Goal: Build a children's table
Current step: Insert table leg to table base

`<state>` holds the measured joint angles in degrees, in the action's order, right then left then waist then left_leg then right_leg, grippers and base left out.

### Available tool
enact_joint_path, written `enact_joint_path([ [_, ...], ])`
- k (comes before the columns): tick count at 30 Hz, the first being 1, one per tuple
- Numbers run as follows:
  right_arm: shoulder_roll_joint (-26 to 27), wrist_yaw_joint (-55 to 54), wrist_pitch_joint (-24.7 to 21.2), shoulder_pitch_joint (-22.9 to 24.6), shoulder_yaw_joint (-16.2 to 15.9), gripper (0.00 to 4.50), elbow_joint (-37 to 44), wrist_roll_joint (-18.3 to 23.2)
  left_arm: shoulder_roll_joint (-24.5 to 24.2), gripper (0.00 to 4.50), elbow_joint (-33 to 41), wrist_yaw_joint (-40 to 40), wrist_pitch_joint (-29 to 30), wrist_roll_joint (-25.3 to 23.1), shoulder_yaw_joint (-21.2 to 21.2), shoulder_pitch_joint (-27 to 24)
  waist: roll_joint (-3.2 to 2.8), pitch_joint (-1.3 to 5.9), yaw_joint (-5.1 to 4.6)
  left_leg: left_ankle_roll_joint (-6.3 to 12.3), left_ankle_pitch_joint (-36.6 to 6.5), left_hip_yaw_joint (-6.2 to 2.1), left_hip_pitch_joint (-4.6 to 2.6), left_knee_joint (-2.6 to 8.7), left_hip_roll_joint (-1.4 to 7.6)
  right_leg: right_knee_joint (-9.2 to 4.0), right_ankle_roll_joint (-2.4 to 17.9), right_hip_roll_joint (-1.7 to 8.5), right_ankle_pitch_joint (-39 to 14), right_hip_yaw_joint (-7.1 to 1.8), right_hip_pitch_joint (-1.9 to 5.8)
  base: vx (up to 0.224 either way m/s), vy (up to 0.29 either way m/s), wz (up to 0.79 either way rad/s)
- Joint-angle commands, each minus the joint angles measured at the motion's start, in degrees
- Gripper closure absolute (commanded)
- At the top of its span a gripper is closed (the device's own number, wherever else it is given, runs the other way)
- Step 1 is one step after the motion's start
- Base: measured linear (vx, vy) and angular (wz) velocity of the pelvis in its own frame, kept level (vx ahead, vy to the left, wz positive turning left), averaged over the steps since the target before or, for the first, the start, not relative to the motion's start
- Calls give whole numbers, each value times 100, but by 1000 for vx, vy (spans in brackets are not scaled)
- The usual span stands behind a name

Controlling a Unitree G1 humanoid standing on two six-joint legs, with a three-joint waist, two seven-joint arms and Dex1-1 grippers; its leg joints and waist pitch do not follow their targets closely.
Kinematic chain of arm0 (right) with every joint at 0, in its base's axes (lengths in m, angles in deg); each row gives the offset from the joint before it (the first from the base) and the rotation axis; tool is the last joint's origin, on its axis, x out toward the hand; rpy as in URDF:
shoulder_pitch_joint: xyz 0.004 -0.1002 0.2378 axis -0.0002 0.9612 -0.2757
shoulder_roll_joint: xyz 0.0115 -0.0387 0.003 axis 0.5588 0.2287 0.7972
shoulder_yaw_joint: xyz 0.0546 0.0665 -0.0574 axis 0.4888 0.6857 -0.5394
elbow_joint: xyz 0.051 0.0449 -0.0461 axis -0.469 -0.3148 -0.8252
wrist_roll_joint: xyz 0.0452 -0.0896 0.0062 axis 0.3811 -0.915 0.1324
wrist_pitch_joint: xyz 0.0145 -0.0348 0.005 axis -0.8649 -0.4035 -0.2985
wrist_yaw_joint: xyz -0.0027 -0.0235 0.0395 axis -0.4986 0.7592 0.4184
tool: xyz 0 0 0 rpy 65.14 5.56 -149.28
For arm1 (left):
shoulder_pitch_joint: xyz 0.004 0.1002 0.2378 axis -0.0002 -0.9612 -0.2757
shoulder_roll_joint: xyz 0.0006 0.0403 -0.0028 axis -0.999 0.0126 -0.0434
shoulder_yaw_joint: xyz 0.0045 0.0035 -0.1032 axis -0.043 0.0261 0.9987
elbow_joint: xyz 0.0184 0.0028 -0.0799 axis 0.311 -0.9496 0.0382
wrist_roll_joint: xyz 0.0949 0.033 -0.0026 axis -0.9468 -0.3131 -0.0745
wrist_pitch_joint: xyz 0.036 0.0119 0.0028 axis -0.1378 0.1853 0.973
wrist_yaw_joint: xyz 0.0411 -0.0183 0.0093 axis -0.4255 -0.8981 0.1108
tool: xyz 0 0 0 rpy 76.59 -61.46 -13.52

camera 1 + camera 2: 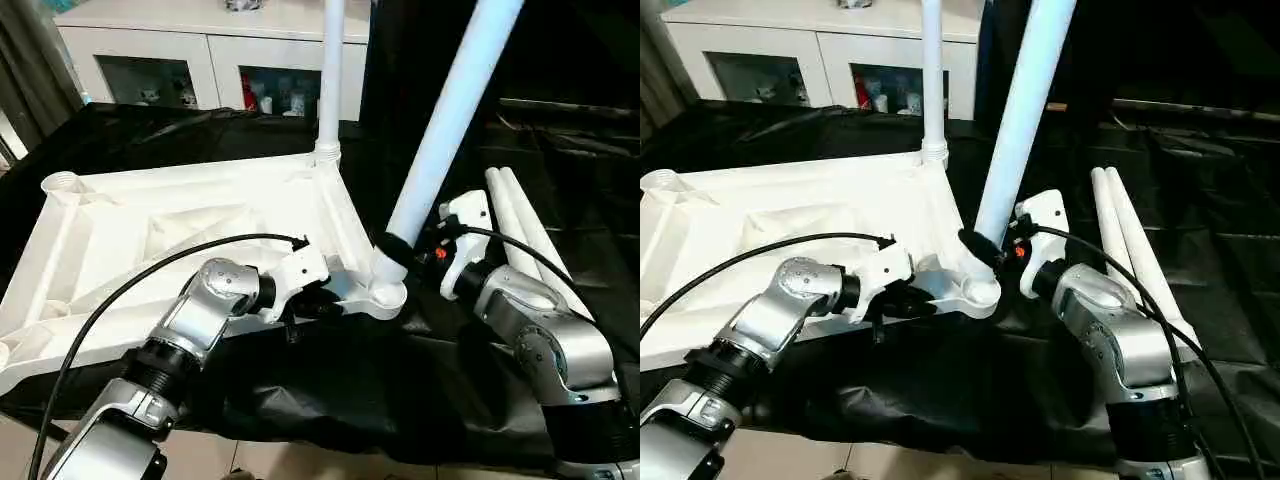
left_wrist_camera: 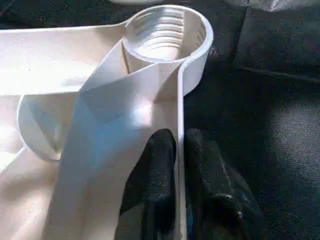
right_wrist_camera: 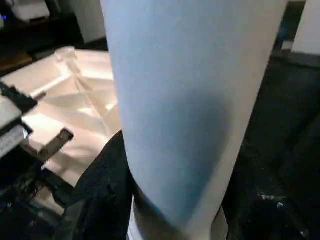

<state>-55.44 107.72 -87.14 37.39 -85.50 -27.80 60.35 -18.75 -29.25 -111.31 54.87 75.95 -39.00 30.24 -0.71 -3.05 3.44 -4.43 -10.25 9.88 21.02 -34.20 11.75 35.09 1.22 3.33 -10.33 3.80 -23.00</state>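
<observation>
The white tabletop (image 1: 150,230) lies upside down on a black cloth (image 1: 330,400), ribbed underside up, occupying the left half of the scene. An empty threaded corner socket (image 1: 62,183) sits at its far left corner. The left gripper (image 1: 318,300) reaches in from the near side to the near right edge of the tabletop; in the left wrist view its two black fingers (image 2: 160,175) are nearly closed, one on each side of the thin upright rim wall (image 2: 179,130), pinching it just short of a round threaded socket (image 2: 165,32).

At the far right corner an upright leg (image 1: 330,70) stands vertically in its socket. At the near right corner a second, tilted leg (image 1: 450,120) rises from its socket (image 1: 388,295), leaning to the right. The right gripper (image 1: 400,250) clasps this tilted leg low down, just above the socket, its black fingers (image 1: 392,248) closed around the tube; the right wrist view shows the tube directly in front of the camera.

Farther right, two spare legs (image 1: 530,230) lie side by side, touching, on the cloth beyond the right forearm. A white glass-door cabinet (image 1: 200,60) stands behind the table.
</observation>
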Motion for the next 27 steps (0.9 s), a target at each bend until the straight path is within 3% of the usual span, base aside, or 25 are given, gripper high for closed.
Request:
enact_joint_path([
  [1,-18,49,-12,-46,-14,257,-85,-87,-12,429,-41,-17,52,45,-21,46,14,391,19,79,-1010,-27,-46,372,104,-454,957,418,-1261,-281,322,0,0,0],
  [6,62,13,-38,-97,-92,257,-328,-145,-3,450,33,-44,116,83,12,65,20,397,16,82,-952,-28,-39,370,105,-445,977,419,-1208,-280,322,0,0,0],
  [7,42,7,-96,-91,-138,257,-357,-167,-14,450,72,-51,135,85,13,61,53,395,16,91,-928,-25,-35,370,107,-441,989,419,-1178,-281,326,0,0,0],
  [10,21,-8,-120,-86,-172,257,-429,-206,-25,450,116,-68,168,108,24,54,34,394,18,113,-896,-25,-41,371,112,-431,997,417,-1116,-281,321,0,0,0],
  [27,-223,331,-532,-71,-355,257,-272,-193,-101,450,219,-136,293,145,-24,38,60,382,13,129,-881,-20,-33,371,108,-452,918,423,-1331,-283,318,0,0,0],
])
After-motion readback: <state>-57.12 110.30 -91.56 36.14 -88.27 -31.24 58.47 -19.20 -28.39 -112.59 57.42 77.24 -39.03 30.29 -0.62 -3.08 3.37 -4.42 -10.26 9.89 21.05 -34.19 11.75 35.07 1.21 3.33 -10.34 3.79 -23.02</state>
